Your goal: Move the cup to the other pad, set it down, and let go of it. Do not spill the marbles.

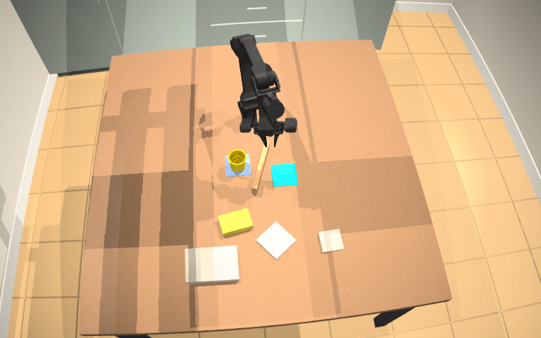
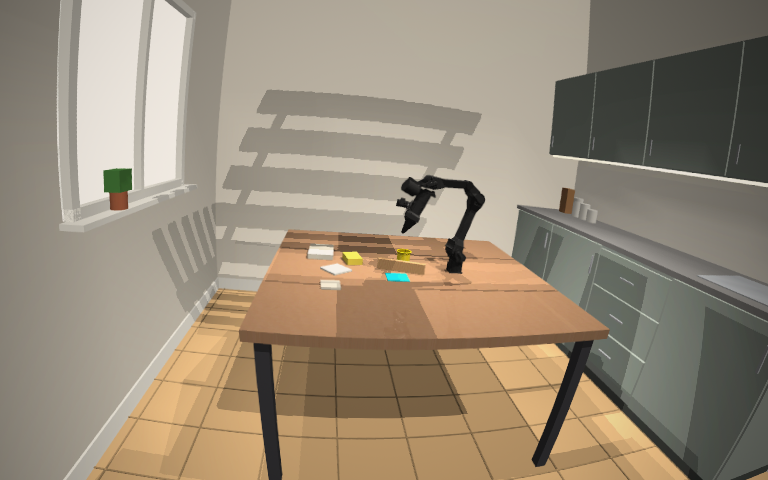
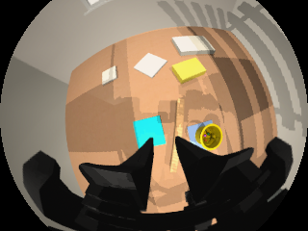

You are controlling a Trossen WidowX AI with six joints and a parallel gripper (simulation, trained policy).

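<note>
A yellow cup (image 1: 237,165) (image 2: 403,255) (image 3: 202,137) stands upright on the blue pad (image 1: 229,172) (image 3: 192,130), with small coloured marbles inside. The cyan pad (image 1: 284,174) (image 2: 397,277) (image 3: 149,131) is bare. My gripper (image 1: 270,146) (image 2: 403,231) (image 3: 164,140) is partly open and empty, its fingertips a small gap apart. It hangs above the table, pointing steeply down, clear of the cup. In the wrist view the cup is to the right of the fingertips and the cyan pad to the left.
A low wooden bar (image 1: 260,167) (image 2: 400,266) (image 3: 179,125) lies between the pads. Farther from the arm's base are a yellow block (image 1: 235,222) (image 3: 189,69), a white diamond-turned slab (image 1: 275,240) (image 3: 150,64), a small white block (image 1: 331,240) and a large white block (image 1: 219,263).
</note>
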